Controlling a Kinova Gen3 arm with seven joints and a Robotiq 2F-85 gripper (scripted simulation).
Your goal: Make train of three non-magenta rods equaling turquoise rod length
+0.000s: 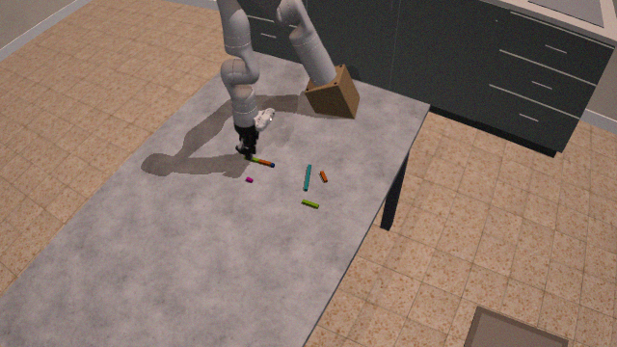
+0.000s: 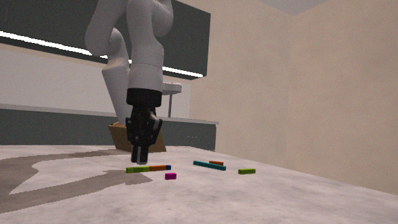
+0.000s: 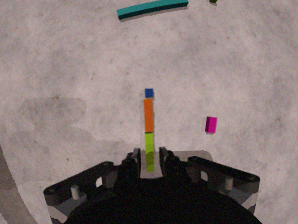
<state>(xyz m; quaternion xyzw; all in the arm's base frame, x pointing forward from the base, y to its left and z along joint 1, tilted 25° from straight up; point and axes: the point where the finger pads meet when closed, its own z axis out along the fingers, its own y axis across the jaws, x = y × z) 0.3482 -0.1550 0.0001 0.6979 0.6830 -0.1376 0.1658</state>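
A lime rod (image 1: 255, 159) (image 2: 138, 169) (image 3: 149, 142), an orange rod (image 1: 265, 163) (image 2: 158, 168) (image 3: 149, 116) and a blue rod (image 1: 273, 165) (image 2: 168, 167) (image 3: 149, 93) lie flat in one straight line. Lime and orange appear to touch; a very thin gap shows between orange and blue. My gripper (image 1: 248, 156) (image 2: 139, 162) (image 3: 149, 155) is slightly open and empty, above the lime rod, its fingers either side of it in the wrist view. The turquoise rod (image 1: 308, 177) (image 2: 209, 165) (image 3: 152, 8) lies apart, beyond the blue end.
A magenta rod (image 1: 249, 179) (image 2: 170, 176) (image 3: 211, 125) lies to one side of the line. A second orange rod (image 1: 323, 176) (image 2: 216, 162) lies beside the turquoise rod. A second lime rod (image 1: 310, 203) (image 2: 247, 171) lies nearer the table's edge. A wooden block (image 1: 333, 98) stands by the arm.
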